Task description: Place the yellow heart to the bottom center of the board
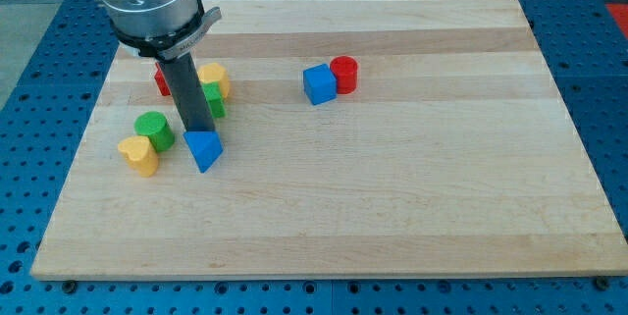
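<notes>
Eight blocks sit on the bench [392, 207]. No hand here, only my tip [199, 133], touching the blue triangle's [204, 150] top edge. Just left, the yellow heart [139, 155] lies beside a green cylinder [154, 130].

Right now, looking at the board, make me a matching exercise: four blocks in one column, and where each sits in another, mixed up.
Blocks:
1. yellow heart
2. blue triangle
3. red cylinder
4. blue cube

Places:
A. just below my tip
B. touching the blue cube, on the view's right of it
C. by the green cylinder, toward the view's lower left
D. near the board's top centre, left of the red cylinder

Pairs: 1-C, 2-A, 3-B, 4-D
</notes>
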You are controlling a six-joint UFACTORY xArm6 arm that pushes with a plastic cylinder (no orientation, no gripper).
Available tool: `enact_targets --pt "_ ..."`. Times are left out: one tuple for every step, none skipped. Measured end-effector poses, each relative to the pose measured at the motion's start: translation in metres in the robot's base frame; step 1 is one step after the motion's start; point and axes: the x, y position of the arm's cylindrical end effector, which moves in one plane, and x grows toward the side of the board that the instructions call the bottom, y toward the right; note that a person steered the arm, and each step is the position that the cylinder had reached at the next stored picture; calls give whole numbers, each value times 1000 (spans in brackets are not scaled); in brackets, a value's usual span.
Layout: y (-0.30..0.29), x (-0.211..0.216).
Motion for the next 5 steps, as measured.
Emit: enact_targets --pt "0 -3" --pt "-2 -17" --pt "-4 -50" --pt "-40 -54" --pt "-76 -54"
